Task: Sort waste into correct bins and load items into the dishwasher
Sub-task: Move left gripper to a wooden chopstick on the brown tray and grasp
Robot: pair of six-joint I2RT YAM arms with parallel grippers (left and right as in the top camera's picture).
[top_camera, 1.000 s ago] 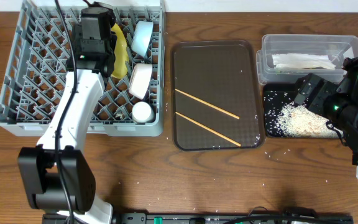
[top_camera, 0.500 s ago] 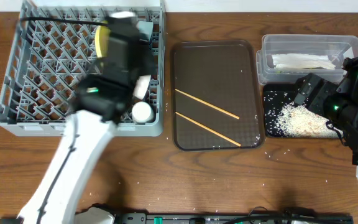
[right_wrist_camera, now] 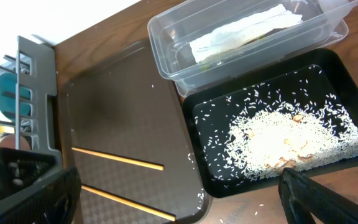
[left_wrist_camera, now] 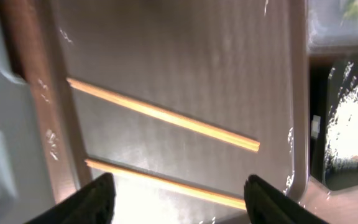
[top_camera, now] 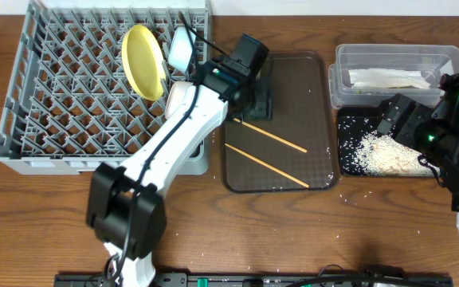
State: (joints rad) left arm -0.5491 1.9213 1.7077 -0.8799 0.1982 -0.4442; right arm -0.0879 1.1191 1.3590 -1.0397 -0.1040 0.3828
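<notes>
Wooden chopsticks (top_camera: pixel 268 166) lie flat and apart on the brown tray (top_camera: pixel 293 80), just under the left tool (top_camera: pixel 258 105), whose jaws stand apart and empty; the right tool (top_camera: pixel 394 119) gapes empty over the black tray (top_camera: pixel 346 127). Lying that thin and flat, a stick could skid from the pinch and roll onto the counter (top_camera: pixel 357 231).

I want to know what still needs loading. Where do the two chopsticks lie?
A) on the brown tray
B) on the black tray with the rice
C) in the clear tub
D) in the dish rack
A: both chopsticks lie flat on the brown tray, side by side and not touching.
</notes>
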